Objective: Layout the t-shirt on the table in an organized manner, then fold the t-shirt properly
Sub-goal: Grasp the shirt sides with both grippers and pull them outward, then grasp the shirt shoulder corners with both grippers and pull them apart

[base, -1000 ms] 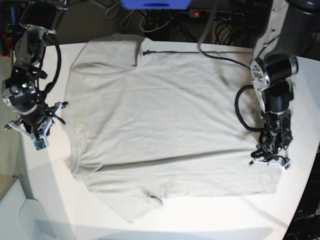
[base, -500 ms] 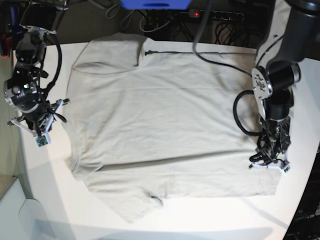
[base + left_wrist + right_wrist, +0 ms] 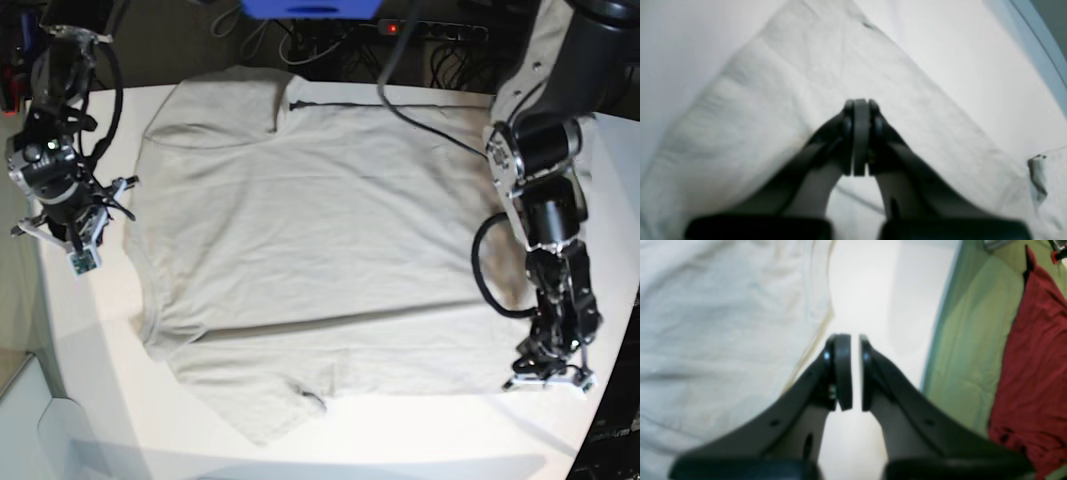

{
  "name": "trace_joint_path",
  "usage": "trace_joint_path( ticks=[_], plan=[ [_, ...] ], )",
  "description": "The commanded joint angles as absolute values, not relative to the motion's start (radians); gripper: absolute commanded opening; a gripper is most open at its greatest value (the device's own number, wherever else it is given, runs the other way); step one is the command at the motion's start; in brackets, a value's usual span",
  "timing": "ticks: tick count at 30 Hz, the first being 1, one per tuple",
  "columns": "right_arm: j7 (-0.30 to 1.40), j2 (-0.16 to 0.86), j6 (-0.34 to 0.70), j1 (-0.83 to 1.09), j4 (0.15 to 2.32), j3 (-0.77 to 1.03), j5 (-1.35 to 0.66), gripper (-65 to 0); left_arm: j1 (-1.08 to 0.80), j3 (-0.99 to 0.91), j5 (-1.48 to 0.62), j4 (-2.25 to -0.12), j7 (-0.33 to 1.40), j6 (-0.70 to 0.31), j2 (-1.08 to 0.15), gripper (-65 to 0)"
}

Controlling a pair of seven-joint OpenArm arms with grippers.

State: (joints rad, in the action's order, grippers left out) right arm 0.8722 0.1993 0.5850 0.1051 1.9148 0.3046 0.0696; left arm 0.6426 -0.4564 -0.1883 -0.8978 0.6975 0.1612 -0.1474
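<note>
The light grey-beige t-shirt (image 3: 320, 240) lies spread flat on the white table (image 3: 90, 340), collar toward the base view's left and hem toward its right. My left gripper (image 3: 548, 378) hangs at the shirt's front right hem corner. In the left wrist view the left gripper (image 3: 858, 103) is shut, pads pressed together above the t-shirt (image 3: 773, 83), with no cloth showing between them. My right gripper (image 3: 78, 248) is over bare table beside the shirt's left edge. In the right wrist view the right gripper (image 3: 855, 340) shows a narrow gap with only table (image 3: 867, 290) behind it, and the t-shirt (image 3: 706, 323) lies just to its left.
A power strip with cables (image 3: 430, 30) and a blue object (image 3: 310, 8) lie beyond the table's back edge. Past the table edge by my right gripper are a green surface (image 3: 973, 340) and red fabric (image 3: 1033, 356). The table's rounded front corner (image 3: 60, 420) is at lower left.
My left gripper has slid forward along the shirt's right edge to the front hem corner. My right gripper has shifted slightly toward the back, and its jaws have parted a little.
</note>
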Motion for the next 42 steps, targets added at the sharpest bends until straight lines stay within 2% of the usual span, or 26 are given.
trace_joint_path(
  ticks=[1,3,7,9,14,16,18,20,25,28,29,34,42],
  plan=[
    [0.857,0.211,0.634,0.111,1.952,0.311,0.062,-59.0,0.639,-0.455,-0.194,-1.009,0.746,0.162,-0.150,-64.5],
    [0.862,0.196,0.698,0.139,1.982,0.315,0.064,-59.0,0.568,-0.455,-0.194,-1.190,0.875,0.160,-0.148,-64.5],
    [0.863,0.140,0.698,0.180,1.997,0.367,0.068,-59.1,0.421,-0.449,-0.191,-1.445,1.013,0.160,-0.148,-63.1],
    [0.863,0.099,0.698,0.185,1.997,0.404,0.068,-59.1,0.325,-0.453,-0.191,-1.500,1.020,0.160,-0.154,-57.4],
    [0.863,0.048,0.698,0.234,1.997,0.427,0.064,-59.0,0.105,-0.521,-0.193,-1.702,0.937,0.160,-0.145,-33.1],
    [0.863,0.033,0.698,0.242,1.997,0.430,0.064,-59.0,0.050,-0.541,-0.194,-1.773,0.940,0.160,-0.143,-29.3],
    [0.863,0.021,0.698,0.265,1.997,0.429,0.064,-58.4,-0.004,-0.555,-0.194,-1.830,0.963,0.157,-0.143,-29.6],
    [0.863,0.007,0.698,0.275,1.997,0.429,0.064,-54.3,-0.047,-0.575,-0.197,-1.860,0.974,0.120,-0.145,-29.6],
    [0.892,-0.015,0.698,0.305,1.997,0.430,0.061,-34.9,-0.114,-0.691,-0.300,-1.876,1.036,-0.024,-0.143,-29.7],
    [0.920,-0.024,0.698,0.332,2.000,0.440,0.019,-24.1,-0.165,-0.757,-0.363,-1.877,1.061,-0.061,-0.143,-29.7],
    [0.931,-0.025,0.698,0.337,2.006,0.453,0.008,-22.3,-0.177,-0.766,-0.378,-1.879,1.063,-0.070,-0.143,-29.7],
    [0.951,-0.062,0.698,0.343,2.009,0.522,-0.021,-21.1,-0.251,-0.780,-0.427,-1.880,1.063,-0.093,-0.153,-29.3],
    [0.944,-0.062,0.698,0.363,2.009,0.527,-0.021,-21.1,-0.364,-0.817,-0.490,-1.897,1.013,-0.093,-0.143,-29.2]
  ],
)
